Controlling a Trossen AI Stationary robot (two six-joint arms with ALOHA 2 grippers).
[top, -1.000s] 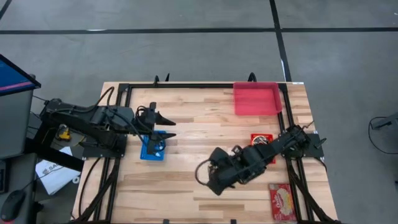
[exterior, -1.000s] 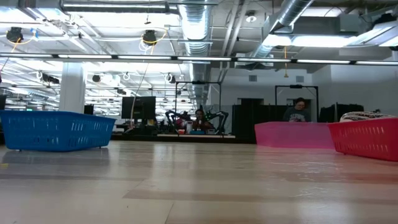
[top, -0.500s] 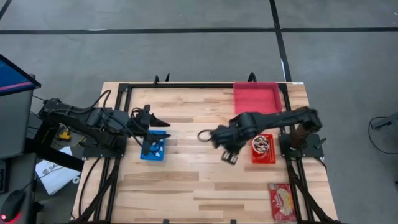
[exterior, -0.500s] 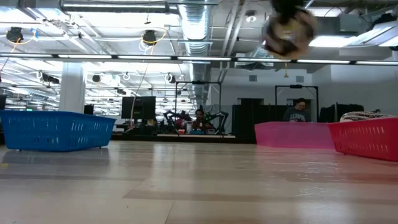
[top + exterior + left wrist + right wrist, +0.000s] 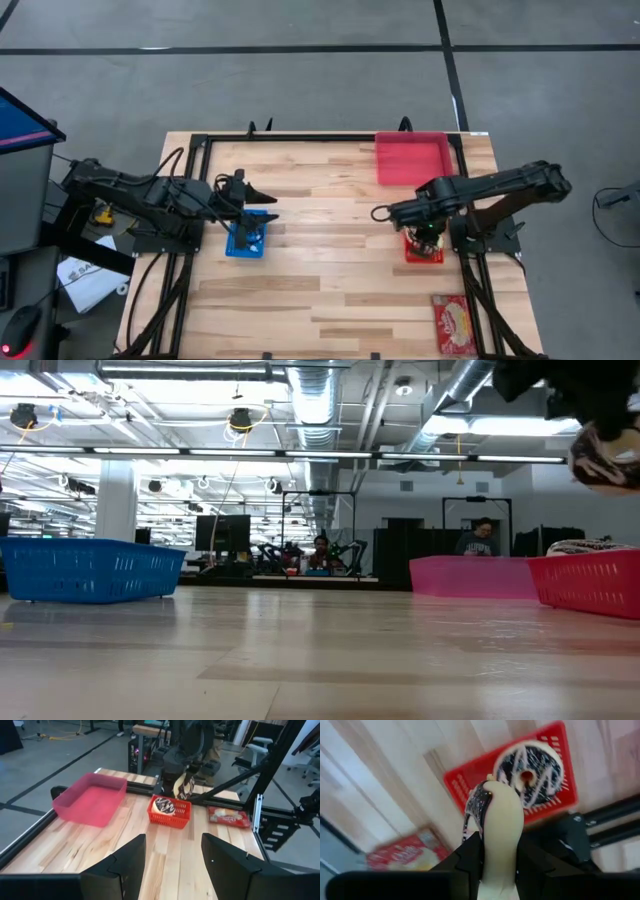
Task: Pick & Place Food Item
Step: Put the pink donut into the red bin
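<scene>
A chocolate-iced doughnut with white stripes (image 5: 496, 815) is in my right gripper (image 5: 497, 855), which is shut on it and points down. It hangs above the small red basket (image 5: 411, 257) at the table's right. A second iced doughnut (image 5: 532, 767) lies flat in that basket. The held doughnut also shows in the left wrist view (image 5: 183, 785) and at the low view's top right (image 5: 604, 457). My left gripper (image 5: 268, 205) waits open above the blue basket (image 5: 240, 247) at the table's left. My right gripper pinches the doughnut between its two fingers, one on each flat face (image 5: 497, 845). The fingers come from above, pointing down. The doughnut stands on edge below them, lifted clear over the red basket (image 5: 170, 815) and the doughnut inside it.
A pink tray (image 5: 412, 160) sits at the far right corner, just beyond the red basket. A red snack packet (image 5: 455, 325) lies at the near right corner. Black frame rails (image 5: 300, 138) run along the table's edges. Bare wood lies between the two baskets.
My right gripper has carried the doughnut from the table's near middle toward the far side and then toward the right edge, ending above the red basket. It has tipped until it points down. The doughnut has stayed in its hold throughout.
</scene>
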